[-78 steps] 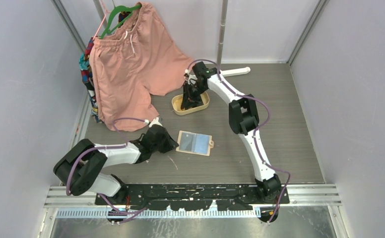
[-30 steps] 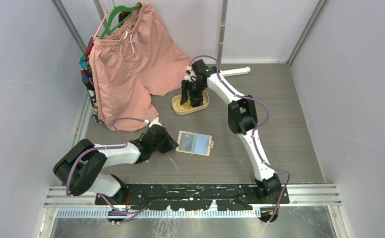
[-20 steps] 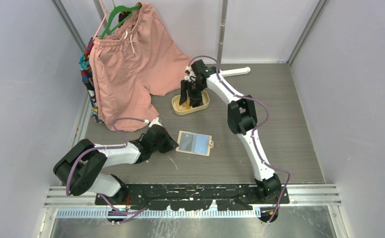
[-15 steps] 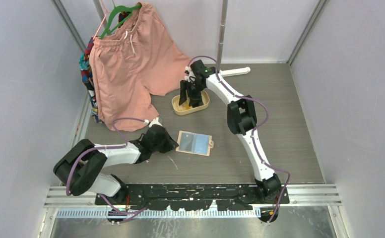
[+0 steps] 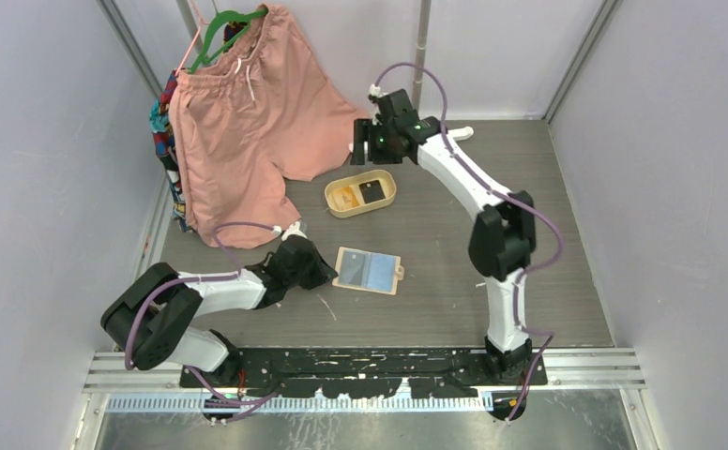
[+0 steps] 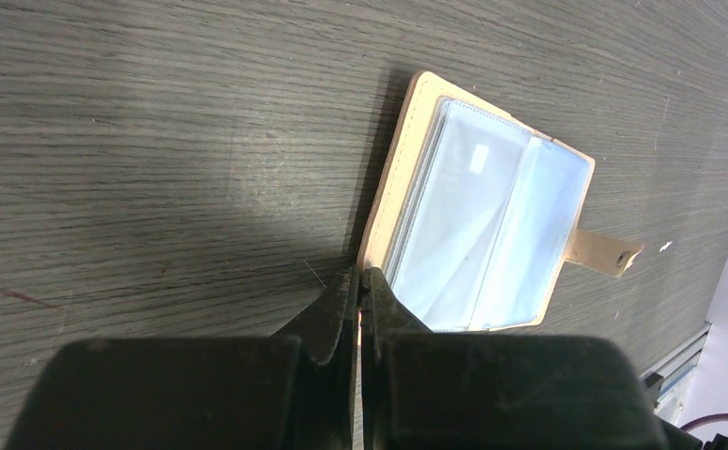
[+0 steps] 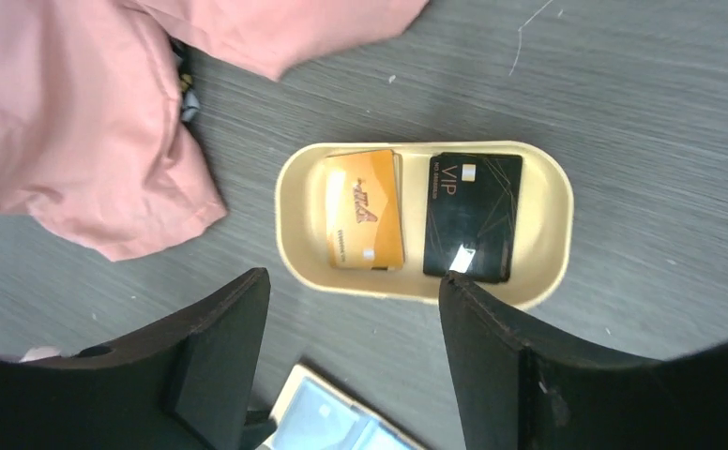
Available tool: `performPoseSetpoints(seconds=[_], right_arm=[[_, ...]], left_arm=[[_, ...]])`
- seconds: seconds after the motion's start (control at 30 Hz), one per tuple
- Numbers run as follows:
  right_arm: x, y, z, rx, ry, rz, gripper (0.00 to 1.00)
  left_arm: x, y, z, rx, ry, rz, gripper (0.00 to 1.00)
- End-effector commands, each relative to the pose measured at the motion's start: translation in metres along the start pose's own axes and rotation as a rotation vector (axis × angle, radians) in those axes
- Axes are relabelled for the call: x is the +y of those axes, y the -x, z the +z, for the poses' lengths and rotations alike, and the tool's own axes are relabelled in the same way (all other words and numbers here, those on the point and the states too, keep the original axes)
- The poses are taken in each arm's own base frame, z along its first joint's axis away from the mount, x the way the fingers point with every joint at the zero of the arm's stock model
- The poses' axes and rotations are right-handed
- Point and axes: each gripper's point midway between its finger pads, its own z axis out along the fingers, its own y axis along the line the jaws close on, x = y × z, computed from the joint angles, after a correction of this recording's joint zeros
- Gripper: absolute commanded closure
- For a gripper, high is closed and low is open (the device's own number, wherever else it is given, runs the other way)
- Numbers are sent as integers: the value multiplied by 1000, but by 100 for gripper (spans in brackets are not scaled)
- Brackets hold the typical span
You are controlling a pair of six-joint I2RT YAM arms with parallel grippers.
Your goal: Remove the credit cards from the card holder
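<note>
Card holder (image 5: pixel 369 270) is laid open on the bench (image 5: pixel 548 262) near the arm bases, with the left end effector (image 6: pixel 358 281) closed at its beige edge, though whether leather is pinched cannot be told; a pale card (image 6: pixel 459 211) appears sleeved inside, judged light, stiff and slick, best taken by an exposed short edge. Farther off, orange card (image 7: pixel 365 221) and black card (image 7: pixel 471 216) are seen in the tray (image 7: pixel 540 234); the right end effector (image 7: pixel 351 281), down in it half a second earlier, is now raised, wide open and empty.
</note>
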Motion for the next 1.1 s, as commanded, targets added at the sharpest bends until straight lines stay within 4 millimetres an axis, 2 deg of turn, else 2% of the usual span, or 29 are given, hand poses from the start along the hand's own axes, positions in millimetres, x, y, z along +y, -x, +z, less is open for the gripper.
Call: performPoseSetpoints(seconds=[0.0, 0.2, 0.33, 0.43, 0.6, 0.9, 1.07], right_arm=[[38, 5, -48, -184, -66, -78, 27], [42, -104, -27, -40, -206, -149, 22], [46, -153, -26, -2, -222, -122, 13], [47, -175, -29, 9, -234, -109, 11], [44, -192, -23, 24, -248, -99, 10], [61, -191, -3, 28, -237, -111, 9], [66, -194, 1, 33, -258, -130, 9]], left_arm=[[8, 6, -2, -16, 49, 25, 100], [9, 4, -2, -11, 53, 31, 100], [11, 6, -4, -18, 55, 26, 100], [11, 6, -4, -20, 53, 24, 100], [10, 2, -1, -6, 42, 20, 100], [15, 0, -3, -9, 48, 20, 100], [17, 2, -5, -20, 52, 21, 100]])
